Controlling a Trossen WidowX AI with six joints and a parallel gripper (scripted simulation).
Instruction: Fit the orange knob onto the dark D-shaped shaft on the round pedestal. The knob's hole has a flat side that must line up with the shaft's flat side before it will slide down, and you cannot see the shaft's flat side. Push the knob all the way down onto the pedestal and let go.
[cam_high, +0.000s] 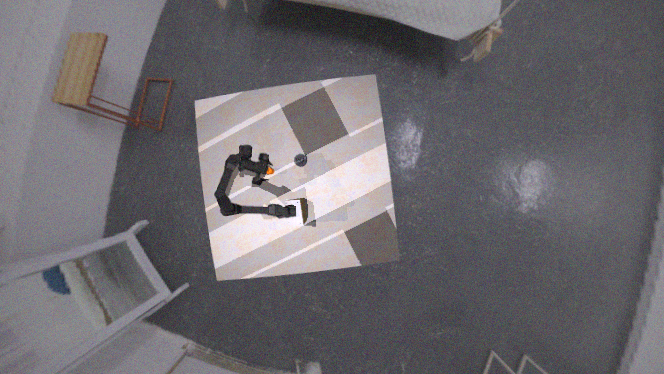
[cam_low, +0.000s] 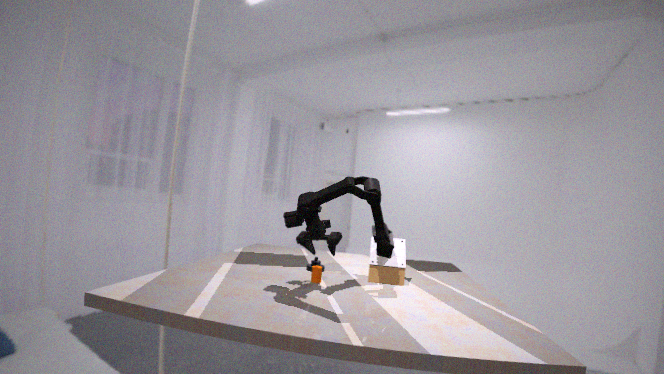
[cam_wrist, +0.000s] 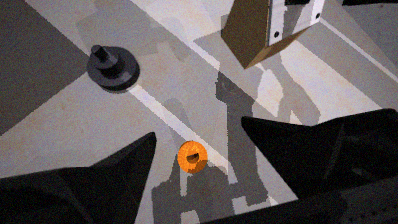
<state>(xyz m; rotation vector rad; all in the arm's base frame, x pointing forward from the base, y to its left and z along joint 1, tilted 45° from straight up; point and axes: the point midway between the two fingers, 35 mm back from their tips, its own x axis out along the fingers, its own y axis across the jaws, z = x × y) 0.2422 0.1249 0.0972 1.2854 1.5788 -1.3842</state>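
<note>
Now, from the largest thing down:

Desk: a square top (cam_high: 235, 250) with pale and grey-brown stripes, seen tilted in the top view.

Arm: black, rising from a tan base block (cam_low: 386, 274) that sits near the middle of the desk, a little toward the bottom edge in the top view. In the exterior view it climbs to a high elbow, then slopes down and forward, so the wrist hangs over the desk with the fingers pointing down.

Pincer: the gripper (cam_low: 320, 246) is spread wide and pinches nothing. In the exterior view both fingertips hang clear above the knob, with an air gap between. In the wrist view the two dark fingers fill the lower corners, one on each side.

Pedestal: a dark round disc (cam_wrist: 113, 68) lying flat on the desk, apart from the knob, nearer the desk's middle in the top view.

Knob: the orange knob (cam_wrist: 192, 156) stands upright on the desk, long axis vertical, hole facing up. In the wrist view the hole reads as a D, but which desk edge its flat side faces cannot be told. It sits below the pincer, between the two fingers' lines, touching neither.

Shaft: a short dark stub (cam_wrist: 101, 51) standing upright at the pedestal's centre, with nothing on it.
</note>
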